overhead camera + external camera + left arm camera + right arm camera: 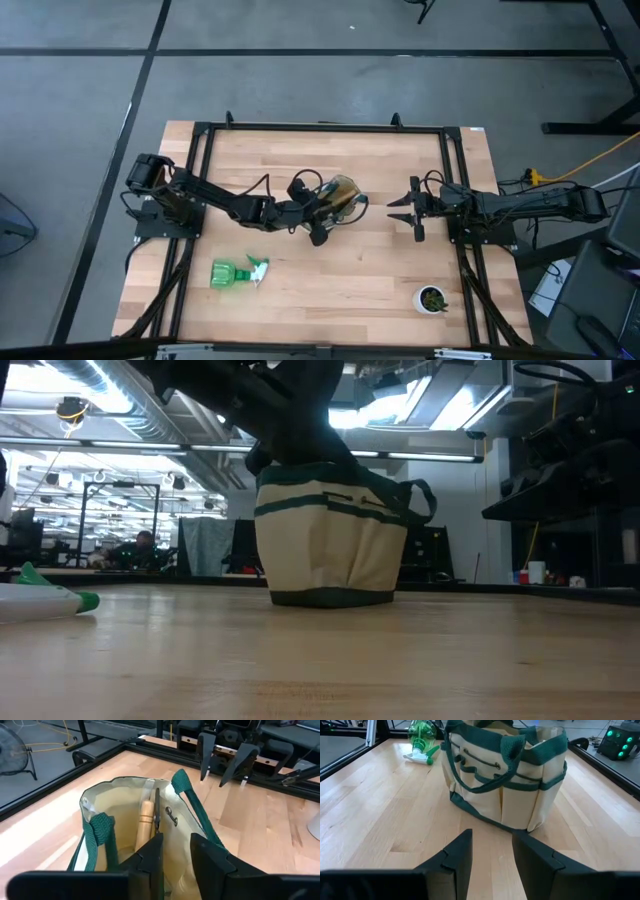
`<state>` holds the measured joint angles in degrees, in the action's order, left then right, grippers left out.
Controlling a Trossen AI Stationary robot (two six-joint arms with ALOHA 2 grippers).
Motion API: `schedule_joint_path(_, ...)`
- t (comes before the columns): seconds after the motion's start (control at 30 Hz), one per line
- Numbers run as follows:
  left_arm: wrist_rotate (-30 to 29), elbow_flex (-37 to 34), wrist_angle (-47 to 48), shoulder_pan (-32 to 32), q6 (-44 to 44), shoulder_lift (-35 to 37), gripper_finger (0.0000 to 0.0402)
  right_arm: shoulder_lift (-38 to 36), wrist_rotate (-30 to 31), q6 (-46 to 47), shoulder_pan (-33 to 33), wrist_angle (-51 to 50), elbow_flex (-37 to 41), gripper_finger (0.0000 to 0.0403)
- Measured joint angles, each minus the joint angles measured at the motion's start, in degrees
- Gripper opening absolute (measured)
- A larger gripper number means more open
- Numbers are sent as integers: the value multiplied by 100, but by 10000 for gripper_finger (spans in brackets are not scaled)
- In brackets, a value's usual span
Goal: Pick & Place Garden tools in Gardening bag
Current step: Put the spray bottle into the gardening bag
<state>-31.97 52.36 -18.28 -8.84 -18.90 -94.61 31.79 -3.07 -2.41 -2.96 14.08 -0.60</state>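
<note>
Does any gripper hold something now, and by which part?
Nothing is held. The left gripper is open above the gardening bag; the right gripper is open and empty.

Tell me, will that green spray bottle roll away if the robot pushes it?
Probably a little. The spray bottle lies on its side on the table, and its body looks round, so a nudge might start it rolling. Its green trigger sticks out sideways, which would likely stop it soon. It looks like smooth plastic, so it may also slip in a loose grip.
</note>
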Motion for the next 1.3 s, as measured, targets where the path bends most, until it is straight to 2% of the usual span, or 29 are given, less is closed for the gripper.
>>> schedule_joint_path(0.4, 10, 4, -81, 0, -2, 68, 149, 0, 0, 2, 0, -5, 0, 144)
schedule_joint_path(0.8, 489, 9, 96, 0, 10, 786, 159, 0, 0, 2, 0, -11, 0, 144)
schedule_joint_path(1.17, 1596, 9, 225, -15, 15, 863, 158, 0, 0, 2, 0, -13, 0, 144)
schedule_joint_path(1.3, 1781, 9, 225, -97, 180, 863, 155, 0, -1, 1, 0, -13, 0, 144)
